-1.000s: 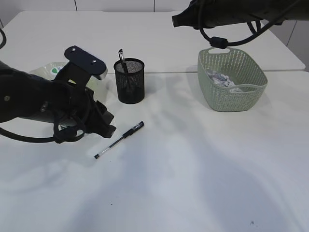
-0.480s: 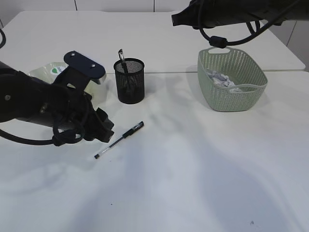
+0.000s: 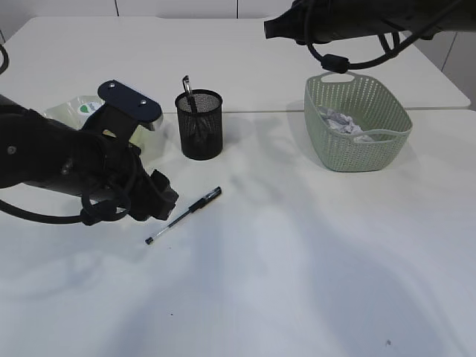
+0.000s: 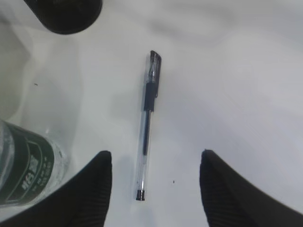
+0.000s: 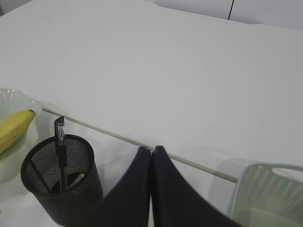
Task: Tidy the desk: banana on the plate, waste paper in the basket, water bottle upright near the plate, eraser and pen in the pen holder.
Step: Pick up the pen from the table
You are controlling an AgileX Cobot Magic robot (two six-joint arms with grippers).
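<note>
Two robot arms work over a white tabletop point(image 3: 297, 282). The left gripper point(image 4: 154, 189) hangs low over a clear pen point(image 4: 147, 127) w/ black cap and grip, jaws spread wide apart w/ the pen's tail end lying between them, untouched. In the exterior view that pen point(image 3: 184, 215) lies flat on the tabletop, just right of the left gripper point(image 3: 162, 199) and in front of the black mesh pen holder point(image 3: 199, 124), near it but not touching. A second pen point(image 5: 59, 142) stands inside the pen holder point(image 5: 61, 182), cap end up.

The water bottle point(image 4: 26, 165), green label showing, sits at the lower left of the left wrist view, just beside the left finger point(image 4: 90, 189); whether upright or lying can't be told.

The right gripper point(image 5: 151, 189) is held high above the back of the tabletop, jaws pressed together w/ nothing between. The banana point(image 5: 13, 130) rests on the pale plate point(image 5: 21, 161), left of the pen holder. Crumpled waste paper point(image 3: 343, 123) sits in the green basket point(image 3: 355, 149) at right, well apart from the pen.
</note>
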